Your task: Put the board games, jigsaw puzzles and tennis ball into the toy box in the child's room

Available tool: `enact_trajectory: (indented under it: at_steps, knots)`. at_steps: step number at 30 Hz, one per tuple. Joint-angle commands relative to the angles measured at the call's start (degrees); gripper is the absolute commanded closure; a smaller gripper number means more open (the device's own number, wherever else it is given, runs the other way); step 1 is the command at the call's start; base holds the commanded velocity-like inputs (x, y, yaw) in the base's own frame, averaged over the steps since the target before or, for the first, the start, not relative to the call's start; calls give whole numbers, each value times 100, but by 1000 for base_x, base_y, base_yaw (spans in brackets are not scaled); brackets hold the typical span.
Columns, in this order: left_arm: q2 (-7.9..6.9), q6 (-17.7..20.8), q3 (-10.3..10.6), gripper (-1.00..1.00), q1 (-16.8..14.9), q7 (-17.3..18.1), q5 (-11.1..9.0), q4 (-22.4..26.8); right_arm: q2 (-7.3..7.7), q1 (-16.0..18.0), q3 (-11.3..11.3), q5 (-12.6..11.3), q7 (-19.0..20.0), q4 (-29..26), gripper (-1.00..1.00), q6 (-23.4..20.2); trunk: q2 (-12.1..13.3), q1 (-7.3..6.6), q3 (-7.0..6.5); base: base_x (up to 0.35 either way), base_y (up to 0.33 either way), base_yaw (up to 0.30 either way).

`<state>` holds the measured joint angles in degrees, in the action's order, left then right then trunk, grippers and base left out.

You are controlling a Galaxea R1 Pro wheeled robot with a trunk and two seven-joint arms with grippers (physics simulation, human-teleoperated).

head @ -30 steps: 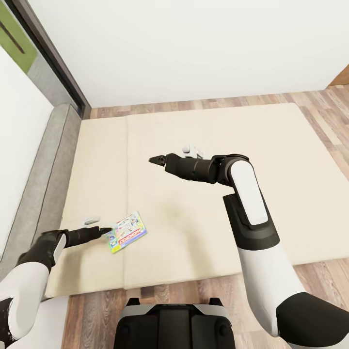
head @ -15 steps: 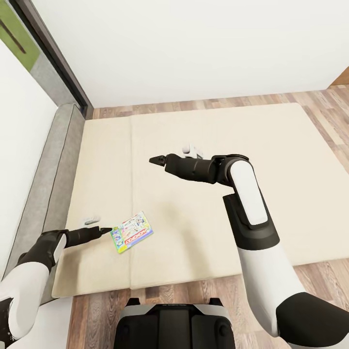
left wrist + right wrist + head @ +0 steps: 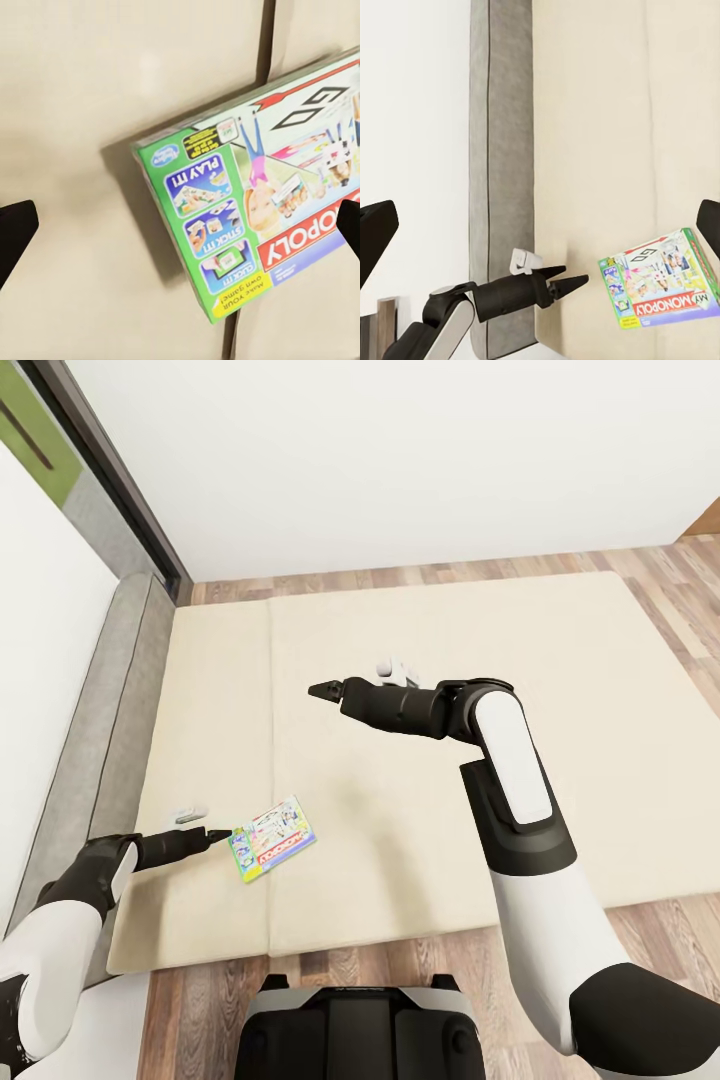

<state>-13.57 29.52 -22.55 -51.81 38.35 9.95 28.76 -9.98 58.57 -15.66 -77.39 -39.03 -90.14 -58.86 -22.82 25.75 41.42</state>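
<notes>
Near the bed's (image 3: pixel 600 690) front edge, toward the headboard (image 3: pixel 95 730) end, 1 board game (image 3: pixel 272 837) lies flat. I'm lining up its pickup: my left end effector (image 3: pixel 219 835), spread open and empty, must straddle its edge. My right end effector (image 3: pixel 322 690) hovers mid-mattress, apparently empty, arm bent.

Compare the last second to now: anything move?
From a second ago to half a second ago the whole head view shifted, so the camera moved, not the things. Since then nothing visibly changed: the left gripper stays open beside the board game on the bed, not touching it; the right gripper hovers as before.
</notes>
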Motion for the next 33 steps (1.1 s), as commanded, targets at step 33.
enact_trajectory:
  at_steps: [33]
  knots:
    - [83,65,-49,-100,-5,26,40,1,-2,13,36,-59,-56,-4,-100,-11,-9,3,295,0,0,0]
